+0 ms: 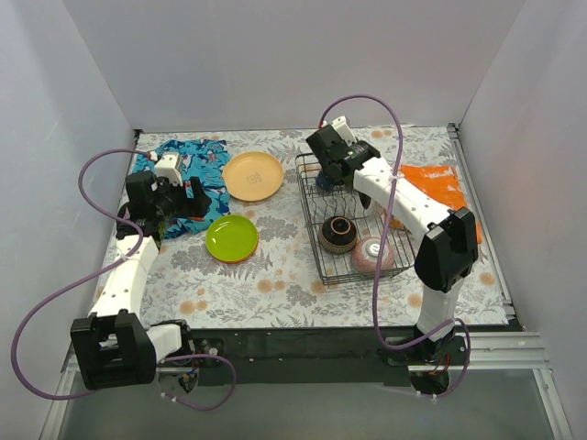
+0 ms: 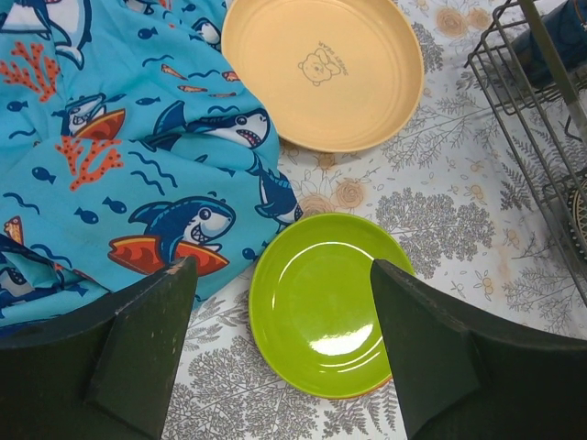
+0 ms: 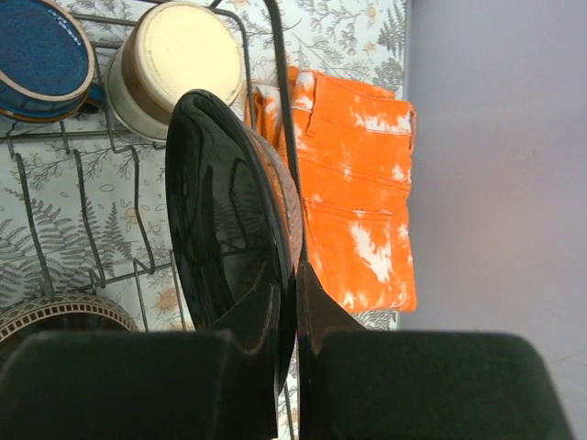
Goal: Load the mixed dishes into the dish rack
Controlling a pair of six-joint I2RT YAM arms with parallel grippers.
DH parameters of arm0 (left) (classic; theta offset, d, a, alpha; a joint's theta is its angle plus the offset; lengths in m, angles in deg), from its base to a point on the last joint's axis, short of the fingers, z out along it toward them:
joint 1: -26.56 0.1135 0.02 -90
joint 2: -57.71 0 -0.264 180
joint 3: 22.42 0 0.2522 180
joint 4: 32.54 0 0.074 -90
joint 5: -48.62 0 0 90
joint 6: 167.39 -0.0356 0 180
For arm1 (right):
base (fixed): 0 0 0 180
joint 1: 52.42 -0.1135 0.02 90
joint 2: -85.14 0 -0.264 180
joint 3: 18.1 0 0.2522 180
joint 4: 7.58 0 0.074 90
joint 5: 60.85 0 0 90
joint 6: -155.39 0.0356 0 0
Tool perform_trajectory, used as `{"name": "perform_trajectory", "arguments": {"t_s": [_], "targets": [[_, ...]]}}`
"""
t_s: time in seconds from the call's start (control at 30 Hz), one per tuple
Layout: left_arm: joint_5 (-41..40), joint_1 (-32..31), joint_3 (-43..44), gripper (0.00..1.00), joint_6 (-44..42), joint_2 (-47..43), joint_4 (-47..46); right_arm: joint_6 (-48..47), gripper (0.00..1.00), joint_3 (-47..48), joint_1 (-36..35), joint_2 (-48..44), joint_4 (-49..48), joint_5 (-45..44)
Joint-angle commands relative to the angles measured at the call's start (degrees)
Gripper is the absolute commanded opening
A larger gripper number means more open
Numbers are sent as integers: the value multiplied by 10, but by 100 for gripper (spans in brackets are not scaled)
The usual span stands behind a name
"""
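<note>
My right gripper [image 3: 292, 275] is shut on the rim of a dark grey plate [image 3: 229, 220] and holds it on edge over the far end of the black wire dish rack [image 1: 312, 247]. In the rack are a dark blue mug [image 3: 41, 60], a beige cup [image 3: 179, 60], a brown-ringed bowl [image 1: 338, 234] and a pink bowl [image 1: 372, 256]. My left gripper [image 2: 284, 312] is open above the green plate [image 2: 326, 302], which lies on a red-orange plate whose rim [image 2: 384, 382] just shows. The yellow-orange plate [image 2: 321, 69] lies flat further back.
A blue shark-patterned cloth [image 2: 110, 156] lies under and left of my left gripper [image 1: 197, 203]. An orange garment [image 3: 358, 202] lies right of the rack by the grey side wall. The rack's far left corner [image 2: 541, 137] shows at the right of the left wrist view.
</note>
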Motion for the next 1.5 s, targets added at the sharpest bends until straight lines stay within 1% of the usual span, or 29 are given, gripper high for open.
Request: {"name": "perform_trajectory", "arguments": {"t_s": [0.0,0.03,0.17,0.2,0.27,0.3,0.33,0.4,0.43,0.5,0.6,0.63,0.67,0.7,0.73,0.83,0.9,0.93,1.03,1.1,1.13,1.17,1.23,1.33,1.4,1.47], "targets": [[-2,5,-26,76,-4,1,1,-18,1,28,9,18,7,50],[-1,5,-31,76,-5,5,2,-20,1,36,9,18,8,67],[6,11,-54,76,-6,13,3,-23,1,40,9,18,7,76],[8,14,-57,76,-6,15,2,-30,12,40,9,14,7,76],[13,17,-69,76,-9,18,3,-38,26,41,9,10,7,94],[15,18,-72,76,-13,18,2,-43,48,42,9,0,7,106],[18,20,-80,76,-16,19,1,-45,60,42,9,-5,7,120],[26,25,-88,76,-19,20,-5,-46,72,36,9,-23,7,134],[34,27,-93,76,-23,20,-12,-52,75,33,8,-28,7,144],[35,29,-106,76,-23,25,-22,-53,77,24,7,-43,7,159],[25,30,-111,73,-22,36,-30,-80,77,27,5,-61,7,215],[20,31,-112,73,-22,47,-32,-86,76,29,4,-63,5,252],[13,31,-113,72,-25,53,-32,-102,75,32,3,-66,0,272],[13,32,-110,69,-28,61,-33,-107,75,35,2,-69,-1,292],[15,33,-108,68,-32,77,-31,-111,75,45,2,-71,0,336],[15,33,-100,63,-37,100,-33,-120,74,68,1,-74,0,407],[17,33,-95,59,-41,123,-44,-125,74,83,0,-69,2,438],[17,32,-92,56,-42,130,-49,-129,74,90,0,-68,5,468],[26,33,-77,51,-42,172,-56,-145,74,115,0,-53,14,526],[36,37,-67,40,-42,188,-56,-147,71,129,-1,-40,17,544],[45,39,-61,36,-41,191,-56,-147,70,133,-2,-36,18,544],[49,44,-57,29,-41,192,-56,-146,70,137,-4,-33,18,544],[56,48,-54,23,-46,196,-56,-145,70,145,-6,-21,18,562],[71,60,-52,14,-55,208,-53,-143,69,155,-12,-4,18,564],[98,66,-47,8,-63,212,-44,-142,69,163,-15,10,18,564],[111,72,-44,6,-57,215,-43,-144,69,174,-17,18,19,568]]}}
